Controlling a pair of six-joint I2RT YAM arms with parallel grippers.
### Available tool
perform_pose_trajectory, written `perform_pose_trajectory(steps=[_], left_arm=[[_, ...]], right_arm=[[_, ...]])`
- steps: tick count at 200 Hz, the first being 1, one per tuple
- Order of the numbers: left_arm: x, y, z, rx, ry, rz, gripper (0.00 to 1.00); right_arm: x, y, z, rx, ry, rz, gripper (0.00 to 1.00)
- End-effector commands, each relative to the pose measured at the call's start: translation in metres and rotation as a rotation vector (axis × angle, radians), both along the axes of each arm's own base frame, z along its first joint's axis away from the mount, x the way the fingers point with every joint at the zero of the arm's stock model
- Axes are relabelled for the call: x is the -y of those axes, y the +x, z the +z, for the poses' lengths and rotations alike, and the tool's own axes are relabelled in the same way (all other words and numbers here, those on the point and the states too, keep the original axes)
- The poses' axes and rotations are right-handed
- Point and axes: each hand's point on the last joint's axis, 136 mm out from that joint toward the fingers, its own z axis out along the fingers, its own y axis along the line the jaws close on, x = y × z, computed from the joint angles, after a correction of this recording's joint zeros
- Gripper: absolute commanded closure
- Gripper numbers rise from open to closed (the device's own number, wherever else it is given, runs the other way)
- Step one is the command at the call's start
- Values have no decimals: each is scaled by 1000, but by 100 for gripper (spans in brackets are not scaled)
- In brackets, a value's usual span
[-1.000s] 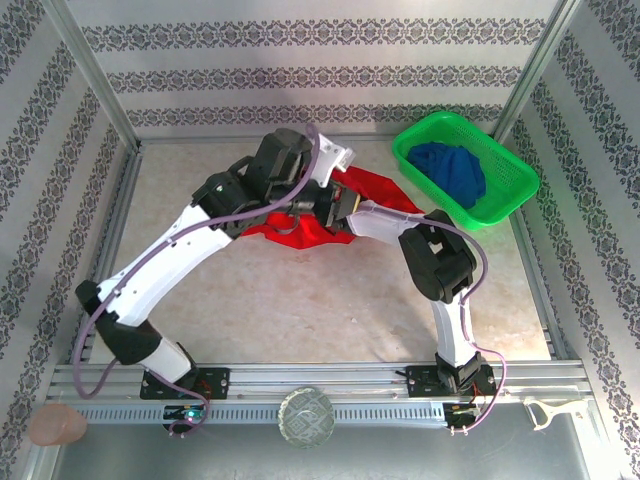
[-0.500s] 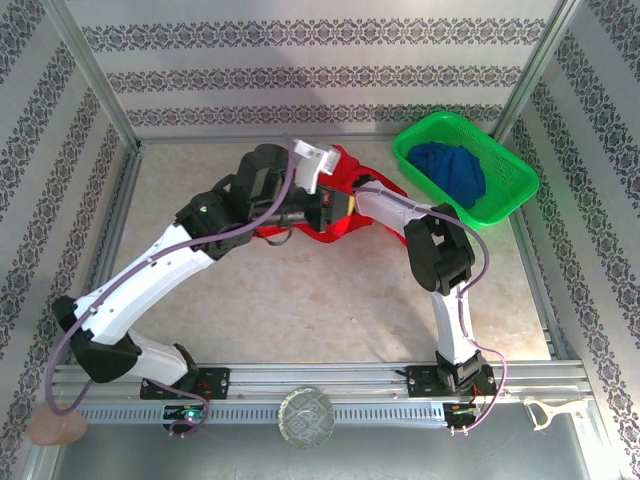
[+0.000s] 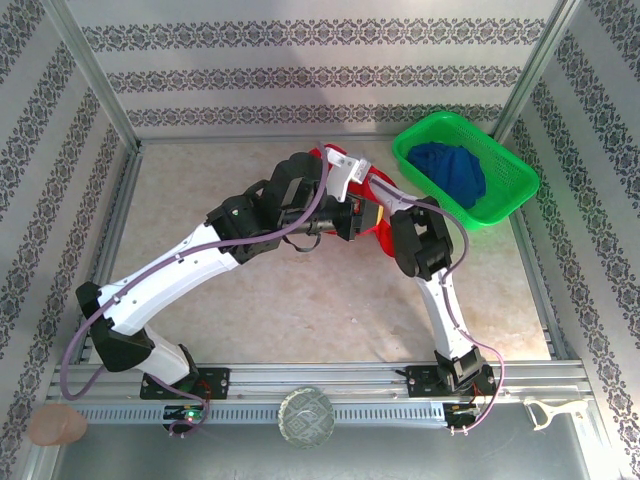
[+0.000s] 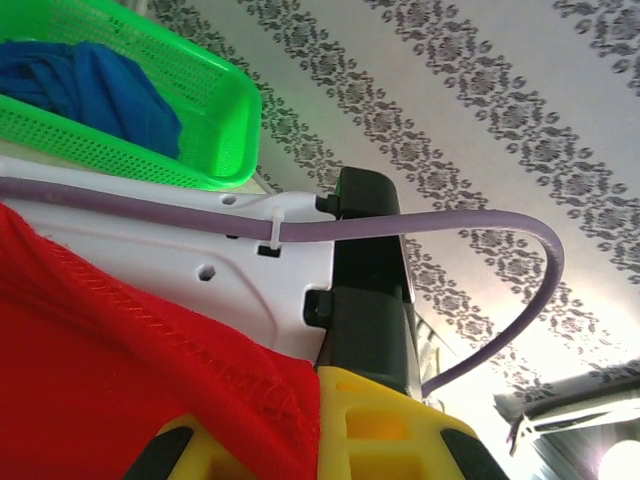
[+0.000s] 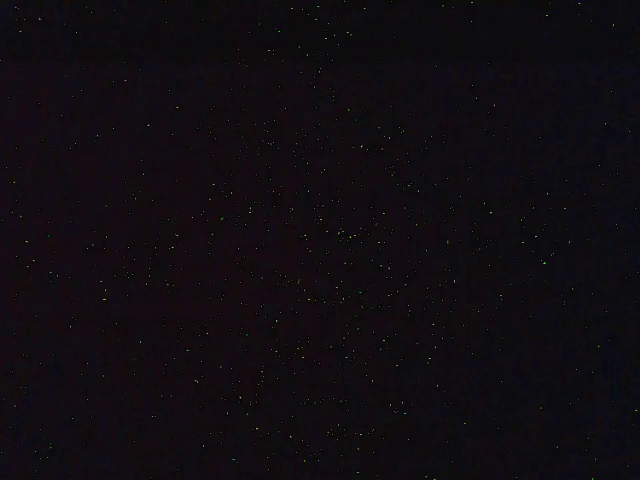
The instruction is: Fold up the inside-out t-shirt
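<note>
The inside-out t-shirt (image 3: 379, 230) is bright red and bunched up at the back of the table, mostly hidden under both arms. In the left wrist view its stitched hem (image 4: 120, 340) hangs from my left gripper (image 4: 318, 430), which is shut on the cloth between its yellow jaw parts. From above, the left gripper (image 3: 346, 187) sits high over the shirt, just left of the basket. My right arm (image 3: 420, 245) bends back toward the same spot and its end is buried under the cloth and the left arm. The right wrist view is black.
A green mesh basket (image 3: 508, 204) with a dark blue garment (image 3: 452, 170) stands at the back right, close to both wrists; it also shows in the left wrist view (image 4: 236, 118). A clear round object (image 3: 305, 416) lies on the front rail.
The left arm has shifted slightly right and toward the front, still holding the red shirt up. The right arm has folded in closer, and the shirt is now bunched between the wrists.
</note>
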Motion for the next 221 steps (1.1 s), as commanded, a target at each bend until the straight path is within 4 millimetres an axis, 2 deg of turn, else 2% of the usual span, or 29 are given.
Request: perform_pose_trajectory(steps=[1, 40, 67, 92, 123, 139, 157, 173, 189, 209, 221], left_arm=[[6, -36, 60, 82, -169, -116, 100], [1, -11, 50, 59, -172, -31, 100], [-1, -2, 47, 54, -180, -7, 100], [-3, 5, 46, 47, -185, 12, 100], [-9, 15, 43, 39, -184, 46, 100], [-14, 23, 40, 25, -196, 69, 100], [-27, 43, 35, -5, -220, 123, 100], [-49, 76, 30, -42, -265, 208, 100], [-90, 123, 20, -65, -291, 343, 100], [-161, 192, -5, -116, -339, 557, 100], [-204, 231, -25, -162, -377, 666, 100]], right_arm=[[18, -39, -42, -259, -76, 64, 6], [14, -69, -58, -418, -73, 156, 6], [12, -82, -65, -485, -71, 217, 15], [0, -82, -63, -503, 39, 255, 45], [-16, -80, -59, -492, 151, 325, 100], [-24, -74, -52, -446, 196, 363, 100], [-34, -61, -25, -331, 233, 424, 100], [-44, -49, 9, -212, 264, 479, 100], [-53, -47, 45, -111, 269, 544, 100], [-63, -58, 78, -8, 268, 618, 100], [-67, -73, 88, 31, 270, 650, 100]])
